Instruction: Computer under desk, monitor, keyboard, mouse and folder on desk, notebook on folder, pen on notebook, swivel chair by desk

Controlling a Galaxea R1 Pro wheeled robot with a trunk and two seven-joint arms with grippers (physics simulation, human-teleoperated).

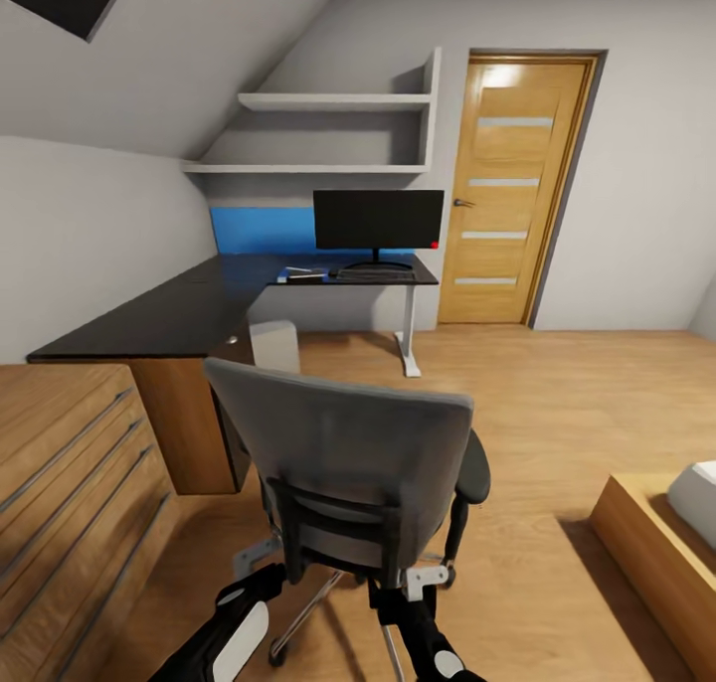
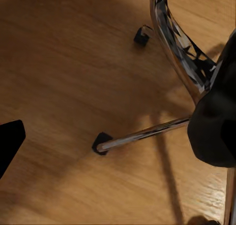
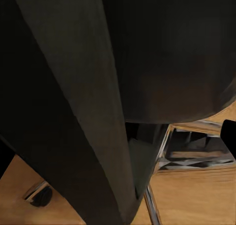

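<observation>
Wood floor (image 1: 557, 404) stretches from the chair (image 1: 348, 453) to the bench (image 1: 179, 309), which is beyond it with the monitor (image 1: 378, 220) and keyboard (image 1: 373, 275) on top. Pushed off-centre, the chair could swivel into the tower (image 1: 274, 344). Its back hides the seat, and whether either gripper is clenched cannot be told.

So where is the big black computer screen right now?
In the head view the monitor stands on the far end of the black desk, in front of the blue wall panel and left of the wooden door.
</observation>
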